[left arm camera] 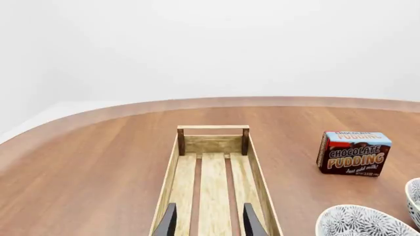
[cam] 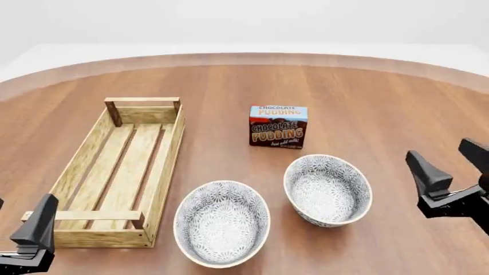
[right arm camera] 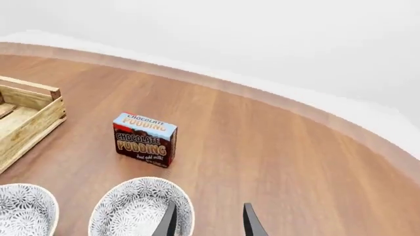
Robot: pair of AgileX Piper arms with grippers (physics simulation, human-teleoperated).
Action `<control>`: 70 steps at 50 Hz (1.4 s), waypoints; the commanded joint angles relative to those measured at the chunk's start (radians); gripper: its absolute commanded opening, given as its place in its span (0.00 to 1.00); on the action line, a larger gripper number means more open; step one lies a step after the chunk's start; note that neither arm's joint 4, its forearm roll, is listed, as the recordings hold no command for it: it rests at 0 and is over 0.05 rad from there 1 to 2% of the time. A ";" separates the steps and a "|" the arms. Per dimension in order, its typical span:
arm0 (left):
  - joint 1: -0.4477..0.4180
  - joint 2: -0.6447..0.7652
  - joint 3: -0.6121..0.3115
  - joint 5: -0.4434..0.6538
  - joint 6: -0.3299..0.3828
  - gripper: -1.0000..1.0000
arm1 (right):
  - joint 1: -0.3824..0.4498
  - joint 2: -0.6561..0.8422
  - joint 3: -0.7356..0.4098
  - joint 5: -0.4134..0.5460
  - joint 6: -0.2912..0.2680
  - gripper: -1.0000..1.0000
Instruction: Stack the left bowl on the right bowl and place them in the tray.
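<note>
The left bowl (cam: 221,223), white with a grey flower pattern, stands empty on the table beside the tray's near right corner. The right bowl (cam: 328,190), same pattern, stands empty just right of it, apart from it. The tray (cam: 169,160) is a long light-wood crate at the left, empty. My left gripper (cam: 23,209) is open and empty above the tray's near end; in the left wrist view it (left arm camera: 210,226) looks along the tray (left arm camera: 213,144). My right gripper (cam: 437,149) is open and empty, right of the right bowl; in the right wrist view it (right arm camera: 210,223) sits by that bowl (right arm camera: 137,209).
A chocolate pudding box (cam: 278,126) stands upright behind the bowls, right of the tray's far end. It also shows in the left wrist view (left arm camera: 354,153) and the right wrist view (right arm camera: 144,140). The round brown table's edge (cam: 244,57) curves at the back.
</note>
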 commanded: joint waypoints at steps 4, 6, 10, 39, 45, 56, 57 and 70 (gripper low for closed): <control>0.000 0.000 0.000 0.000 0.000 1.00 | 0.177 0.282 -0.234 0.082 -0.131 1.00; 0.000 0.000 0.000 0.000 0.000 1.00 | 0.183 0.309 -0.260 0.089 -0.143 1.00; 0.000 0.000 0.000 0.000 0.000 1.00 | 0.219 0.384 -0.316 0.109 -0.145 1.00; 0.000 0.000 0.000 0.000 0.000 1.00 | 0.580 0.905 -0.658 0.291 -0.113 1.00; 0.000 0.000 0.000 0.000 0.000 1.00 | 0.608 0.957 -0.709 0.319 -0.092 1.00; 0.000 0.000 0.000 0.000 0.000 1.00 | 0.622 1.087 -0.771 0.342 -0.072 1.00; 0.000 0.000 0.000 0.000 0.000 1.00 | 0.618 1.097 -0.777 0.344 -0.068 1.00; 0.000 0.000 0.000 0.000 0.000 1.00 | 0.630 1.170 -0.771 0.326 -0.028 1.00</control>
